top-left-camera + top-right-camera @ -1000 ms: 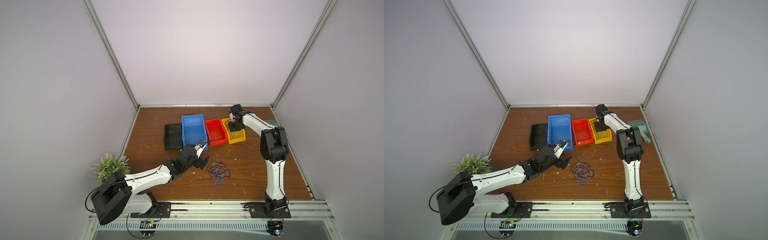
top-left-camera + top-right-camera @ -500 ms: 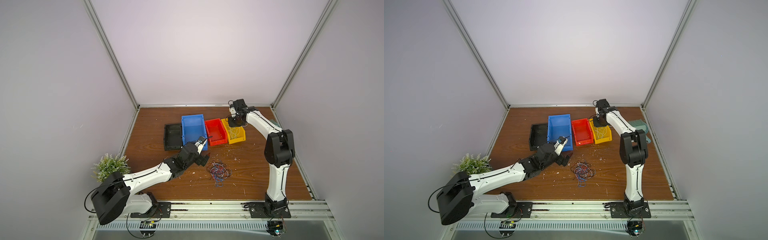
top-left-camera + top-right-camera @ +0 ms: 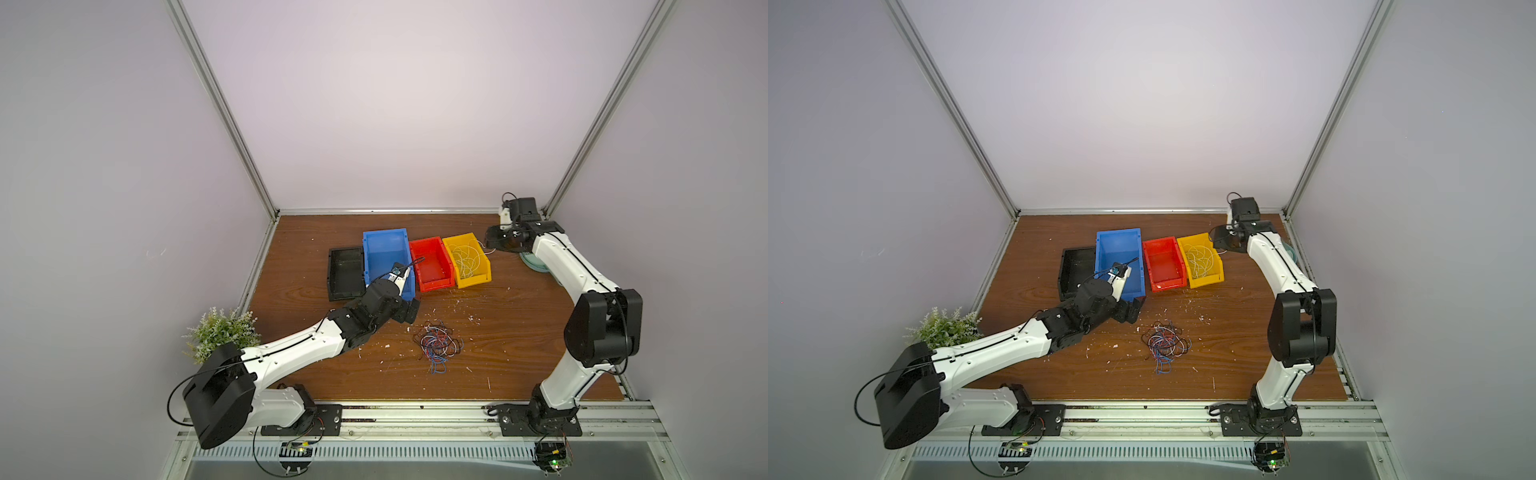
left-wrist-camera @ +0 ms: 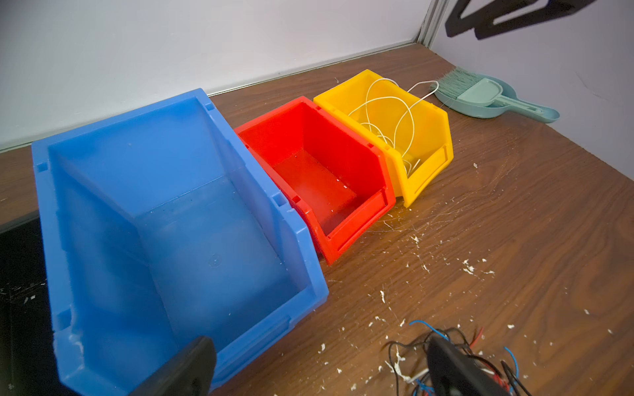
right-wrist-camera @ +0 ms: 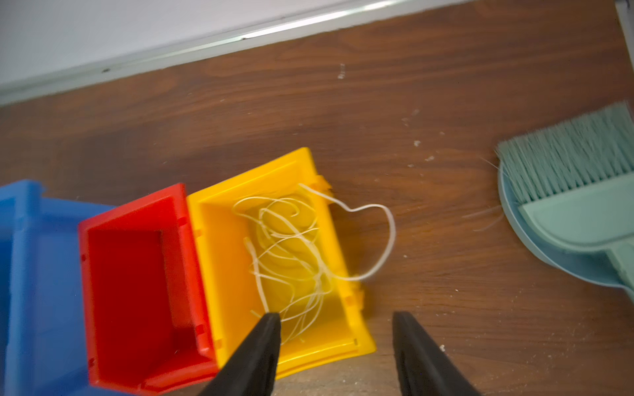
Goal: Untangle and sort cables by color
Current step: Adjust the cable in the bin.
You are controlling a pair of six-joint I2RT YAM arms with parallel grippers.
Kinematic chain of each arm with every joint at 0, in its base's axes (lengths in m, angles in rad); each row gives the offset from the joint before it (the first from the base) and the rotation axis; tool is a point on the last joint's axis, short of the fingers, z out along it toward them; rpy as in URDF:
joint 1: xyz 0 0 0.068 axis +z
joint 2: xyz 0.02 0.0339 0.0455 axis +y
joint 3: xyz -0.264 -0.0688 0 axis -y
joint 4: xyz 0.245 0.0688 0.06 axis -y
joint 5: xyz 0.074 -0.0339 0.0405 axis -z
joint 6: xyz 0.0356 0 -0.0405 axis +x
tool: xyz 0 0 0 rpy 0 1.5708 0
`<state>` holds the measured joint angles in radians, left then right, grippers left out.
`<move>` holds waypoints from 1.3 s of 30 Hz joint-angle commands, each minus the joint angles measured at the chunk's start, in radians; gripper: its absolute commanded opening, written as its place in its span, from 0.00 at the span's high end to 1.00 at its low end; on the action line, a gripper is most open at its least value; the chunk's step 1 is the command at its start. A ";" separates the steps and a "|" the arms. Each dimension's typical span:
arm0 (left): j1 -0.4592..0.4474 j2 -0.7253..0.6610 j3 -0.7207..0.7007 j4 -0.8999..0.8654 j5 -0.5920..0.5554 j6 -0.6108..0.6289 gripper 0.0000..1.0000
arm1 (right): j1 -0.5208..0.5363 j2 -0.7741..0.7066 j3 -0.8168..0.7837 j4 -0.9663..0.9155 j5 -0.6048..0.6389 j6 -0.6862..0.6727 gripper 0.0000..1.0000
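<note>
Right fingers are parted with nothing between them, hanging above the desk just beside the yellow bin. White cables lie coiled in that bin just ahead of these fingers. One loop spills over the bin's side wall onto the desk, toward the teal dustpan and brush. Left fingers are spread wide and also empty. One sits in front of the blue bin, the other right over the tangle of blue, red, black and a few white strands on the desk; well above it, not touching. Blue bin and red bin look empty. Black bin sits beside the blue one, contents unreadable. Judgement: some white is sorted, the bulk of the job is left. Risks: the overhanging loop lies close to the right fingers, so a low or sideways retreat could hook it and drag white strands out of the bin. Left fingers closing on the clump would likely pinch several colours at once, since strands cross everywhere, and a lift could carry the whole knot. Blue bin's front lip is near one left finger, so a careless descent could shove it against the red bin. Wires look springy and could pop over bin walls.
</note>
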<state>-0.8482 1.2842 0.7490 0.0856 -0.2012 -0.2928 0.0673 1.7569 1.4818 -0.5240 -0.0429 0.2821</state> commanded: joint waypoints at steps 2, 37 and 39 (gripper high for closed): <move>0.010 0.028 -0.001 0.000 0.010 -0.010 0.01 | -0.068 0.046 0.006 0.103 -0.172 0.064 0.40; 0.009 0.070 -0.009 0.002 0.031 -0.003 0.02 | 0.034 0.058 -0.015 0.079 -0.223 0.049 1.00; 0.010 0.072 -0.013 0.006 0.031 -0.005 0.02 | 0.044 0.076 -0.021 0.076 -0.211 0.050 1.00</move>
<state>-0.8482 1.3506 0.7490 0.0860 -0.1791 -0.2962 0.0982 1.8412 1.4727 -0.4187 -0.2901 0.3515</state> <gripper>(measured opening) 0.978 0.044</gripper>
